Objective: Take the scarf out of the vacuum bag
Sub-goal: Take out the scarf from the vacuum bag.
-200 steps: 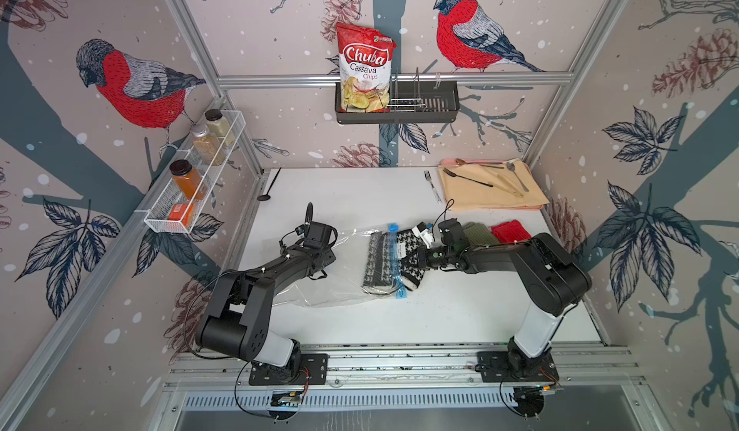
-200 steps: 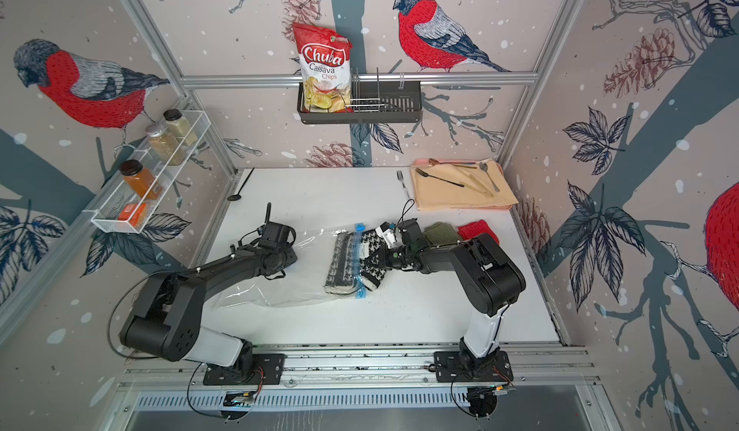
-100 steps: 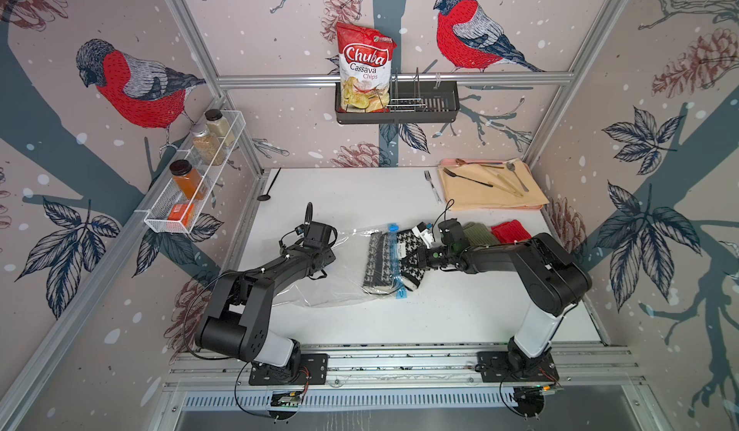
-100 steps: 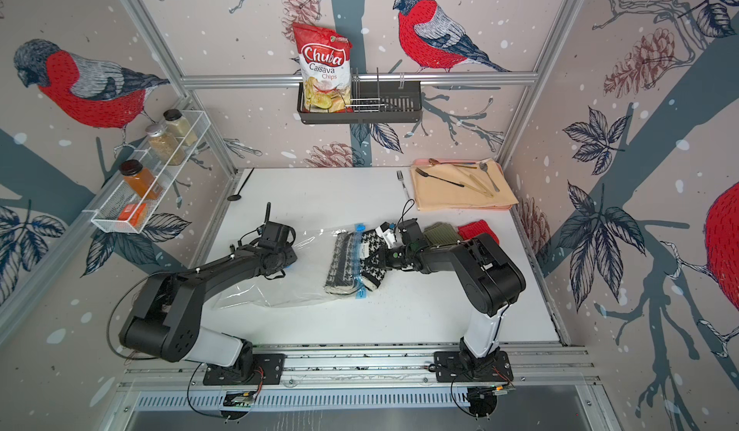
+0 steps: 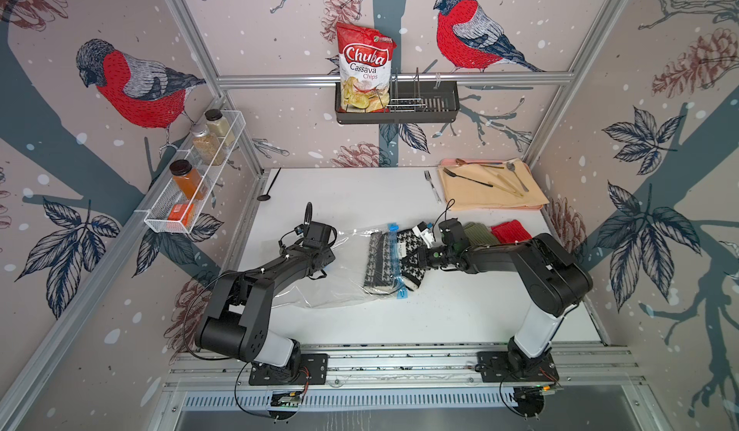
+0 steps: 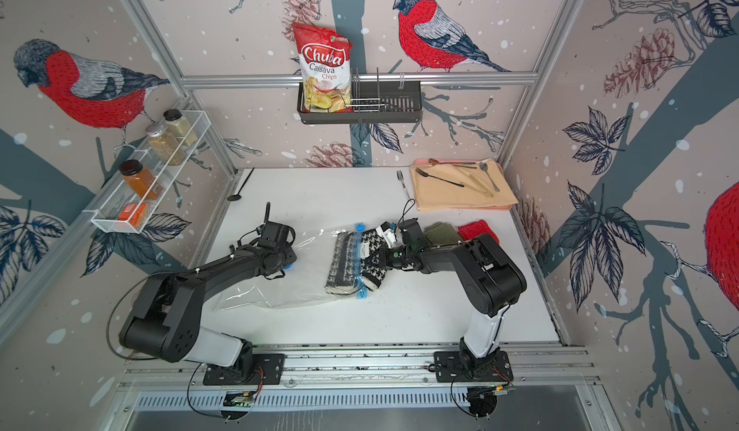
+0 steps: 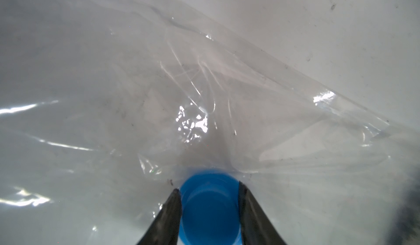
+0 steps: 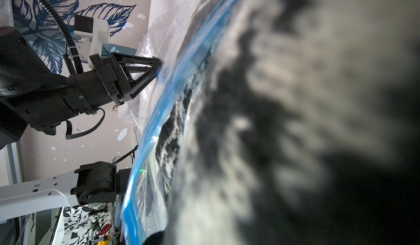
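Beyond the scarf, in wall rack: "Chuba Cassava Chips" bag.

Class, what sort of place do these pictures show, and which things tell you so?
Likely a mock kitchen inside a robot lab cell: an aluminium frame holds bird-print wall panels, a spice rack hangs on one wall, and a bag of cassava chips sits in a wall basket.

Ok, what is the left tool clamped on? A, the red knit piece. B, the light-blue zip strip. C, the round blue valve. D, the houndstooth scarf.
C: the left wrist view shows the left tool with a finger on each side of the blue valve of the vacuum bag, while the right tool grips the scarf.
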You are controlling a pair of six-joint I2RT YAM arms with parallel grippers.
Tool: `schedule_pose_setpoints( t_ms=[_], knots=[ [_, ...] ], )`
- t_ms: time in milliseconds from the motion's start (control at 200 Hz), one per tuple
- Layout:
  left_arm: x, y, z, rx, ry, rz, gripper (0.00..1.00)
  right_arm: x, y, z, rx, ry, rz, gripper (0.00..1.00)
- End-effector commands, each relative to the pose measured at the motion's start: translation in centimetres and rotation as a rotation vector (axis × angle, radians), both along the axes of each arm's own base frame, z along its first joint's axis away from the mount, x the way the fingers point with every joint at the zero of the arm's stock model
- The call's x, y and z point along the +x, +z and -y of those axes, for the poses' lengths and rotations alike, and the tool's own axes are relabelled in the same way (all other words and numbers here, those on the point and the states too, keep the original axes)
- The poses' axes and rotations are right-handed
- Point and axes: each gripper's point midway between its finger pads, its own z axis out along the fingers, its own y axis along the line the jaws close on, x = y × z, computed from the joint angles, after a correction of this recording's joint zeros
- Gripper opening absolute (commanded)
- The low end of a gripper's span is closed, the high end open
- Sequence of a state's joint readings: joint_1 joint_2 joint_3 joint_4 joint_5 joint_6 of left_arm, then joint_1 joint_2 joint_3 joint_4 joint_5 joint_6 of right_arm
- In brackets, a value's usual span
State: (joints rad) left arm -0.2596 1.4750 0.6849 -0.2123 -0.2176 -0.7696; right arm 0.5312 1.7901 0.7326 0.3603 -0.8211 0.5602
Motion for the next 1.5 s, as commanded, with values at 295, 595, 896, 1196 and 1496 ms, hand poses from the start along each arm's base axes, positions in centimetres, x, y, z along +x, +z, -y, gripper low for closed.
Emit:
schedule_pose_setpoints(
  t_ms=[295,595,896,1196,1496],
  knots=[
    [-0.1,0.1,-0.8,0.031,0.022,0.005,0.43,0.3,0.5,-0.1,0.014,0.000,0.015,0.00],
    [-0.2,-0.4,-0.9,0.020,0.025,-0.008,0.42,-0.4,0.5,-0.9,0.011,0.028,0.021,0.00],
    [-0.4,-0.1,-1.4,0.025,0.040,-0.003,0.43,-0.9,0.3,-1.8,0.002,0.063,0.022,0.00],
    [-0.5,-0.6,-1.7,0.030,0.043,-0.013,0.43,-0.9,0.1,-1.3,-0.008,0.050,0.019,0.00],
    [-0.7,-1.2,-1.7,0.020,0.048,-0.022,0.43,-0.6,0.3,-1.0,-0.003,0.038,0.025,0.00]
  ],
)
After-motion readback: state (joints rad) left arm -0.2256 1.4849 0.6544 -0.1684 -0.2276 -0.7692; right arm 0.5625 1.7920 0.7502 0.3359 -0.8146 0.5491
